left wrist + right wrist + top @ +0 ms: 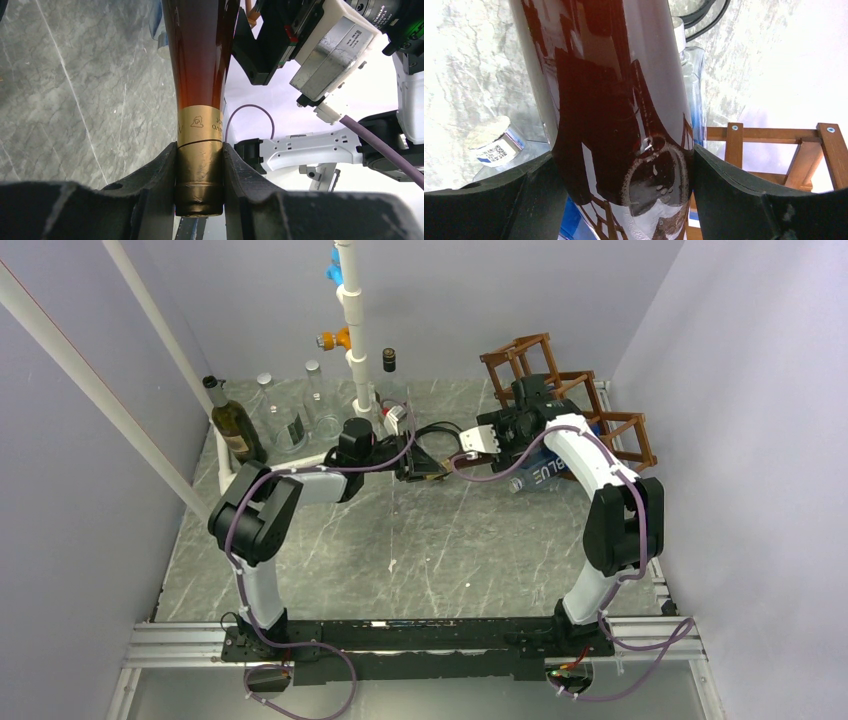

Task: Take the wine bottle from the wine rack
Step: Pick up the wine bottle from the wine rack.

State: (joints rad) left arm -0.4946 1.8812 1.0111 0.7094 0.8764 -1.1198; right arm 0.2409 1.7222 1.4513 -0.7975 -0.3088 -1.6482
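Wine bottle [200, 75] held just beside the wine rack [769, 134], gripped at both ends
The bottle is carried roughly level off the rack's left side, above the marble table [400, 540]. Its gold-foiled neck is pinched by the left gripper [199, 155], both fingers pressed against the foil. Its dark body is clamped near the base by the right gripper [624, 165], spread wide around the glass. A blue-labelled bottle [540, 472] is seen lying next to the rack, under the right arm; a green bottle [232, 425] is stood well away from the rack, at the table's far-left corner
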